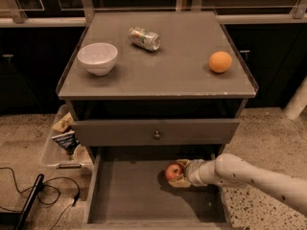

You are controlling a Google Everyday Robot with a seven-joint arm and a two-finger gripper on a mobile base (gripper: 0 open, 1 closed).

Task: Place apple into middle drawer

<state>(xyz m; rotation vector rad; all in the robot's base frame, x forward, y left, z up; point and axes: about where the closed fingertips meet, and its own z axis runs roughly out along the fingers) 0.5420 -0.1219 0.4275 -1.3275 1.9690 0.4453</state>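
Note:
A small red apple (173,171) with a yellowish blush is held in my gripper (179,173) just above the grey floor of the open middle drawer (129,193). The gripper reaches in from the right on a white arm (249,176), and its fingers close around the apple from the right side. The apple hangs over the drawer's right half, towards the back. The drawer is pulled out below a shut drawer front with a round metal knob (157,134).
On the cabinet top stand a white bowl (97,58), a crushed can (144,38) lying on its side and an orange (220,62). A clear bin with snack packets (64,139) sits on the floor at left. Black cables (29,195) lie at lower left.

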